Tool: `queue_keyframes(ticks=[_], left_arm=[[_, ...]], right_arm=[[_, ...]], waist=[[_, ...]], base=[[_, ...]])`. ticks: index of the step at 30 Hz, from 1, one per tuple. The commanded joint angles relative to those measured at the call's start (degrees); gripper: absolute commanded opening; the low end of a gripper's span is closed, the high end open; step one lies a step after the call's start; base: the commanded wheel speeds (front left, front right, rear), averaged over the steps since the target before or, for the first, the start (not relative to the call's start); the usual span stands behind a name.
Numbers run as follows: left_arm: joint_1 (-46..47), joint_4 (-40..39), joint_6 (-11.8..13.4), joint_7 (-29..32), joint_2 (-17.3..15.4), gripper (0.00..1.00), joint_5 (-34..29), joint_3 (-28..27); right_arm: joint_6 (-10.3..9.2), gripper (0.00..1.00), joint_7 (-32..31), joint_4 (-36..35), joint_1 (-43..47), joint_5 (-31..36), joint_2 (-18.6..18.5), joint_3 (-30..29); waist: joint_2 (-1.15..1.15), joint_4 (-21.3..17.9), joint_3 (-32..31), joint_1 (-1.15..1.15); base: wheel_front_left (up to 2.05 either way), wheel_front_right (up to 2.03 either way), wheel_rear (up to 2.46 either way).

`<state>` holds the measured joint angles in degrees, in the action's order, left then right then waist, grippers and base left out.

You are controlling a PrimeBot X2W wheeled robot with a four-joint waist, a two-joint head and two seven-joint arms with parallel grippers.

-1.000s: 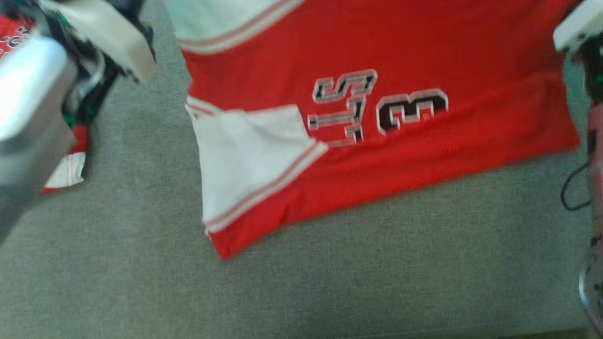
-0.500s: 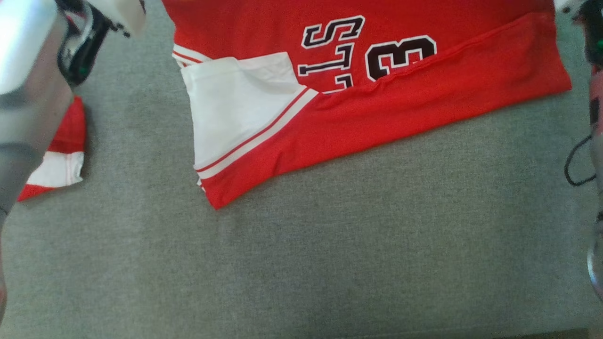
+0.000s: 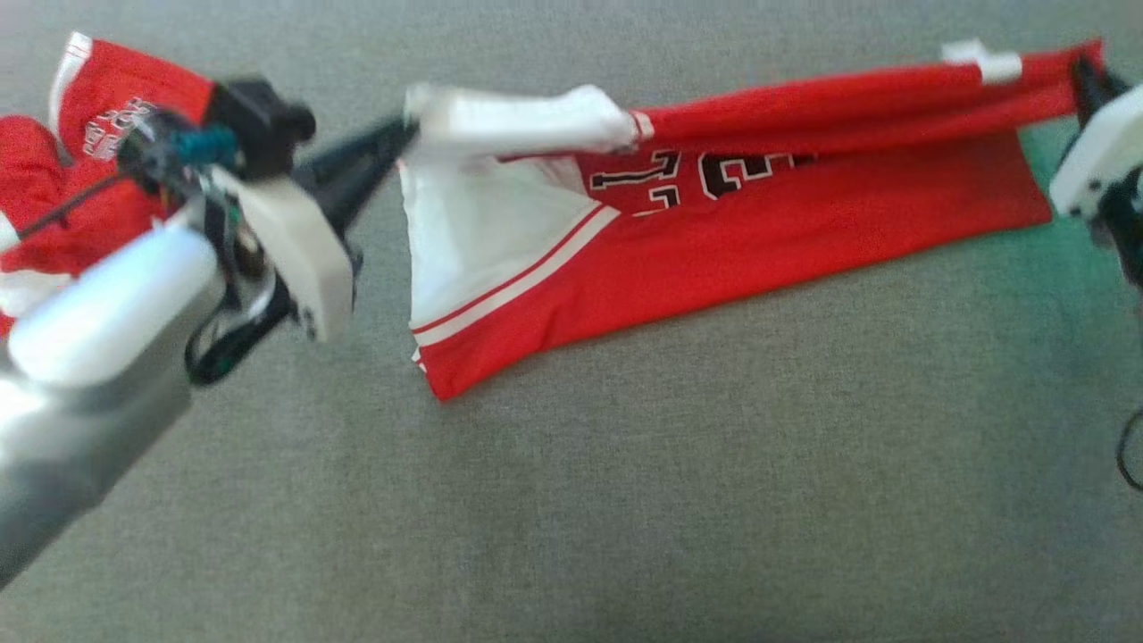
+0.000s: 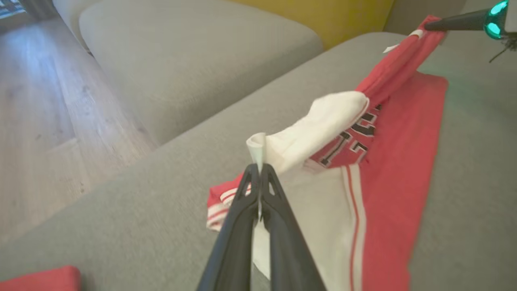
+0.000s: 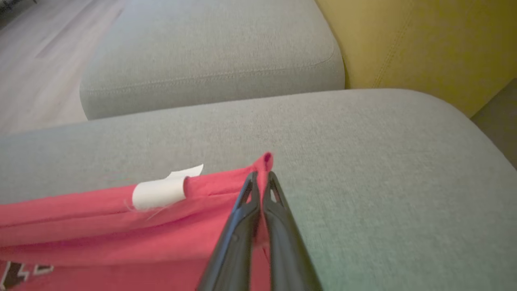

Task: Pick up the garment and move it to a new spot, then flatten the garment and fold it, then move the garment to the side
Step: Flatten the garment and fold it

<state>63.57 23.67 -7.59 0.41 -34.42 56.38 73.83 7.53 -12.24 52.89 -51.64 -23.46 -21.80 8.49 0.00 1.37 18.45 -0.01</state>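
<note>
Garment (image 3: 759,241), smooth red-and-white jersey, long strip on woven cushion (image 3: 625,491)

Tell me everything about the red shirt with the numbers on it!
The red jersey is thin cloth with a white side panel, red-and-white stripes and black, white-edged lettering, partly hidden. It lies half folded on the grey sofa cushion: the lower layer flat, the far edge lifted and stretched taut. The left tool pinches its white corner; the right tool pinches its red corner, near a white label.
</note>
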Motion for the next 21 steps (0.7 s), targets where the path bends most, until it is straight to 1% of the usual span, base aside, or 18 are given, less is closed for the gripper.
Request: queue_keyframes(ticks=[1,5,9,14,21], left_arm=[[0.9,-3.2,0.1,1.9,-3.7,0.00,1.0,-1.9],[-2.8,-11.1,0.1,7.6,-7.4,0.00,3.1,-1.0],[-5.5,-16.3,0.1,11.5,-9.6,0.00,3.7,-0.7],[-7.4,-18.8,0.1,14.0,-10.3,0.00,3.4,-0.6],[-8.5,-17.2,0.1,14.7,-9.4,0.00,0.5,-0.5]], right_arm=[[-0.04,0.00,-1.5,-1.8,1.1,-1.2,-1.6,1.5],[-0.04,0.00,-5.9,-2.7,4.3,-4.0,-4.0,4.9],[-0.04,0.00,-9.2,-4.3,6.4,-6.0,-6.0,7.3],[-0.04,0.00,-11.5,-5.9,7.4,-7.6,-7.3,9.0],[-0.04,0.00,-15.8,-6.9,8.6,-9.0,-8.6,10.7]], waist=[[0.00,0.4,-1.3,0.01],[0.00,0.5,-2.6,0.01],[0.00,0.5,-3.1,0.01],[0.00,0.4,-2.7,0.01],[0.00,0.0,-1.9,0.01]], base=[[0.00,0.00,0.00],[0.00,0.00,0.00],[0.00,0.00,0.00],[0.00,0.00,0.00],[0.00,0.00,0.00]])
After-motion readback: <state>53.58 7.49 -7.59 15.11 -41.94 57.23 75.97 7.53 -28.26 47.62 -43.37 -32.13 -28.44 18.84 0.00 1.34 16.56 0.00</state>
